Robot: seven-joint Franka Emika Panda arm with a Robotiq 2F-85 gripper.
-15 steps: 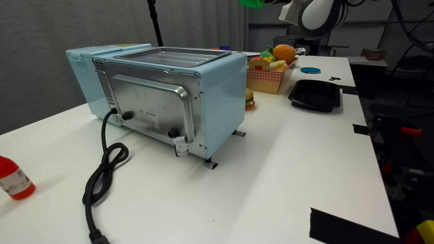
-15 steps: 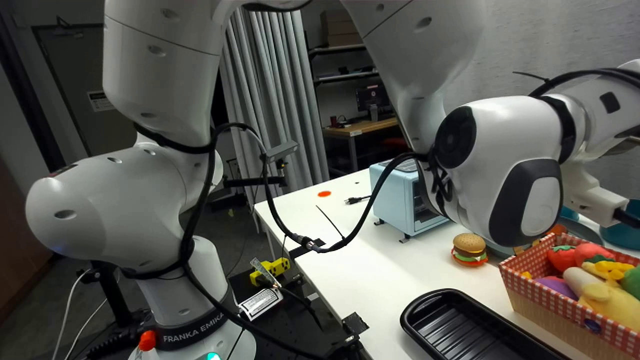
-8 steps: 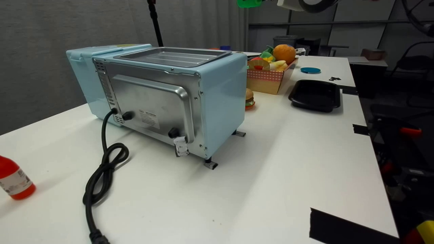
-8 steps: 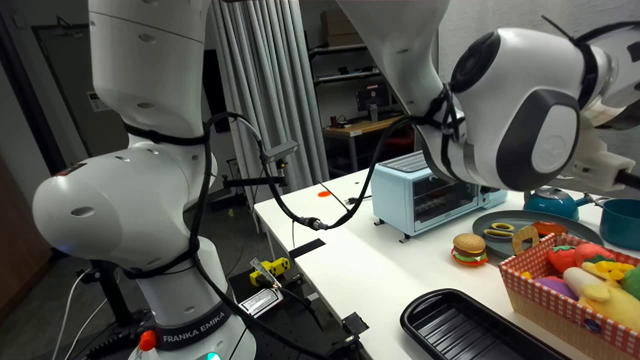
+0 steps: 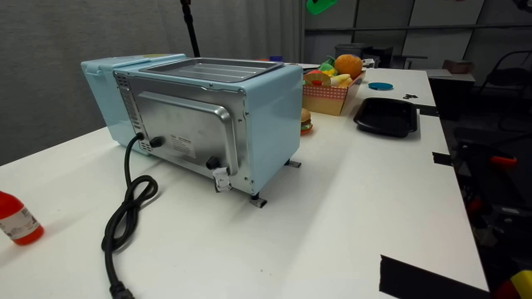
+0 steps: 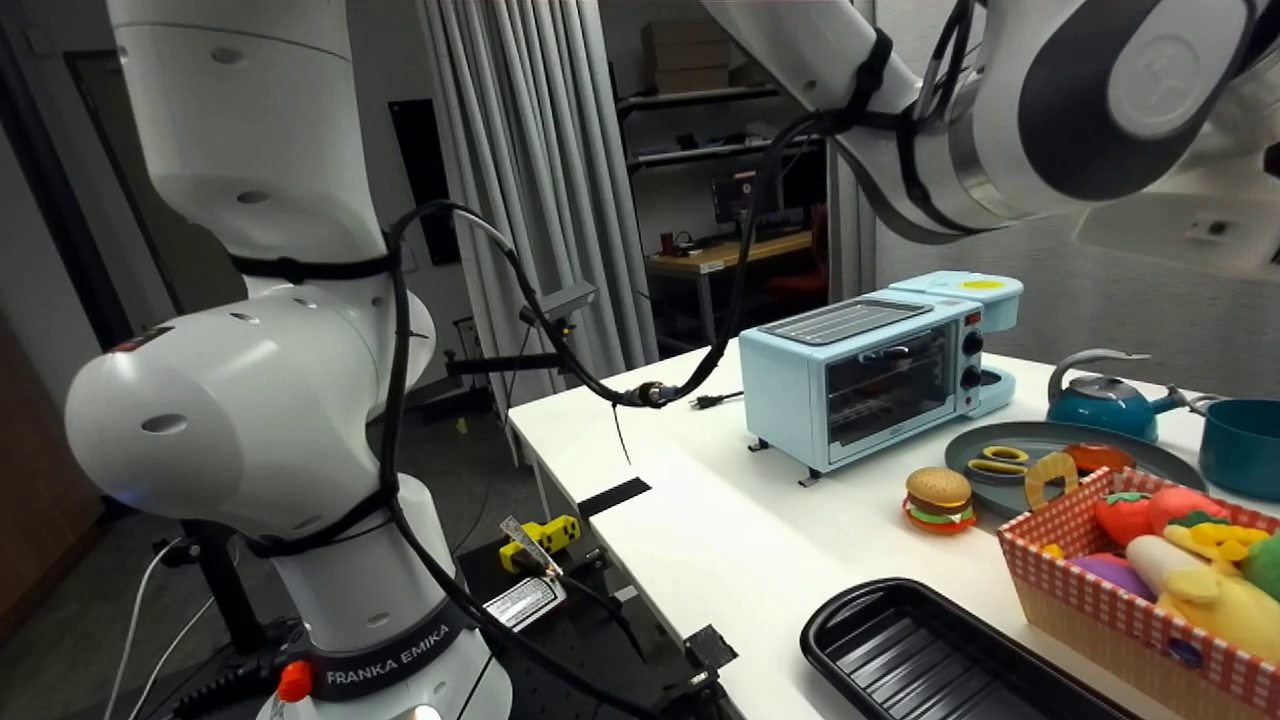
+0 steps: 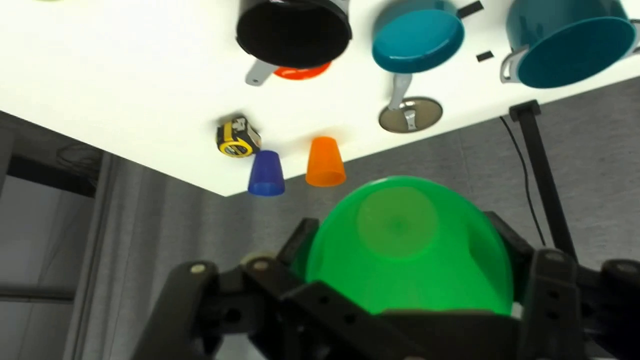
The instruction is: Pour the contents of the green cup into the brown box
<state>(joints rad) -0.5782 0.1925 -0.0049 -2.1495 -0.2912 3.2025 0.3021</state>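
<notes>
My gripper point(image 7: 405, 237) is shut on the green cup, with one finger on each side of it. The green cup point(image 7: 400, 280) has its mouth towards the wrist camera. I see its plain inside and round floor, and nothing lying in it. In an exterior view only a tilted part of the green cup point(image 5: 321, 5) shows at the top edge, high above the table; the fingers are mostly out of view. The brown box point(image 5: 322, 99) has a red-and-white checked rim and holds toy food. The brown box also stands at the right in an exterior view point(image 6: 1100, 645).
A light-blue toaster point(image 6: 785, 390) stands on the table near a toy burger point(image 6: 938, 498). A black tray point(image 6: 940, 655) lies beside the box. In the wrist view are a blue cup point(image 7: 266, 172), an orange cup point(image 7: 325, 162), a tape measure point(image 7: 238, 137) and several pots.
The arm has risen and moved right in an exterior view, uncovering the toaster and kettle. The green cup has shifted and become more tilted, still held. The brown box has not moved.
</notes>
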